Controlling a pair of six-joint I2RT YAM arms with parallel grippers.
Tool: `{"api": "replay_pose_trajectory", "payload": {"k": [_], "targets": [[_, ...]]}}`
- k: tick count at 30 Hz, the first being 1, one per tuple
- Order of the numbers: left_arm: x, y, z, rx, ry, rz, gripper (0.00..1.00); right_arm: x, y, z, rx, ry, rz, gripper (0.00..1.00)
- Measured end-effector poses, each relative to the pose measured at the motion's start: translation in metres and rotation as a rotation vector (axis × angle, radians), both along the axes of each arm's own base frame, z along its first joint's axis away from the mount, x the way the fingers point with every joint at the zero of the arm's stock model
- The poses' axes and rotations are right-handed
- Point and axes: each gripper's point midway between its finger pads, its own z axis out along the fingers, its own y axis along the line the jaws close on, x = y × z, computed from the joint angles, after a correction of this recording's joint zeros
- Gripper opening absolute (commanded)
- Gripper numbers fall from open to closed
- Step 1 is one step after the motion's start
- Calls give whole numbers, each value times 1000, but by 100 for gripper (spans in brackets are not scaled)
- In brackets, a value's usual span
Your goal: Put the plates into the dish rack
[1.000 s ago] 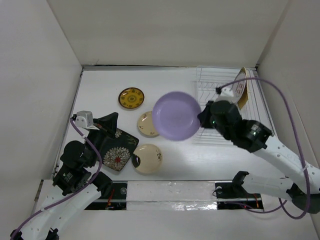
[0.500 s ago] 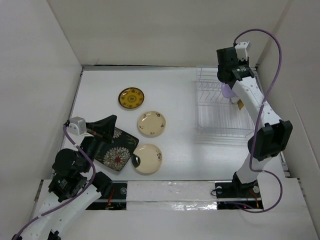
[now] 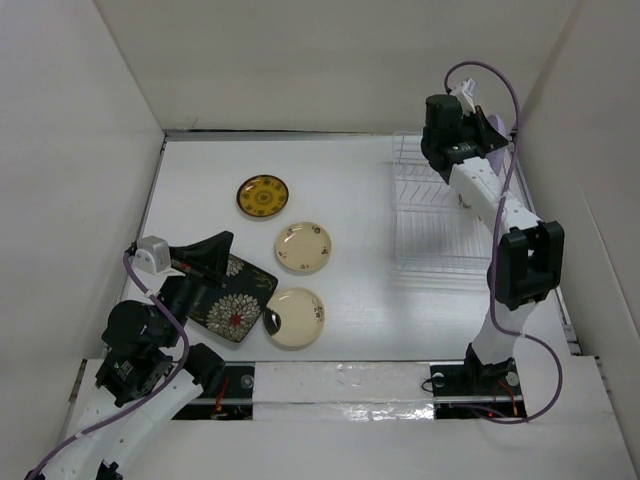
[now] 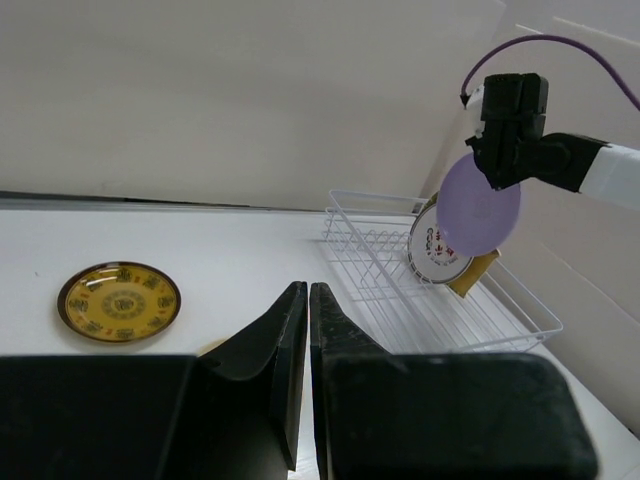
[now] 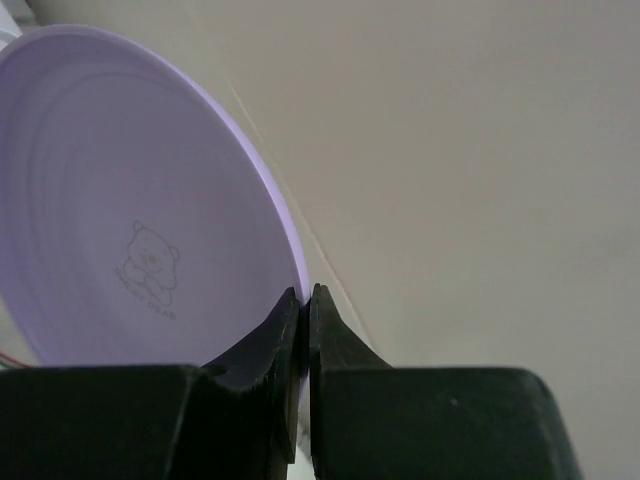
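Note:
My right gripper is shut on the rim of the lavender plate and holds it upright in the air above the far right end of the white wire dish rack. The left wrist view shows the plate hanging over a white red-marked plate and a mustard plate, both standing in the rack. My left gripper is shut and empty above the black flowered square plate. Two cream plates and the dark-yellow patterned plate lie flat on the table.
White walls close in the table on the left, back and right; the rack stands close to the right wall. The shiny white strip at the table's near edge runs between the arm bases.
My right arm has carried the lavender plate from the middle of the table up and back to above the rack's far end. The left arm has barely shifted.

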Motion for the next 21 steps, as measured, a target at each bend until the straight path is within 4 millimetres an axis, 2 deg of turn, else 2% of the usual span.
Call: {"api": "replay_pose_trajectory", "payload": {"k": [5,12,15,21], "targets": [[0,0,0,-1,-1,2,4,19,10,-2,-95,41,14,0],[0,2,1,-4,-1,10,4,26,23,-9,-152,61,21,0],[0,3,0,-6,0,15,4,30,26,-20,-152,70,27,0],[1,4,0,-6,1,20,4,45,33,-58,-80,89,80,0]]}}
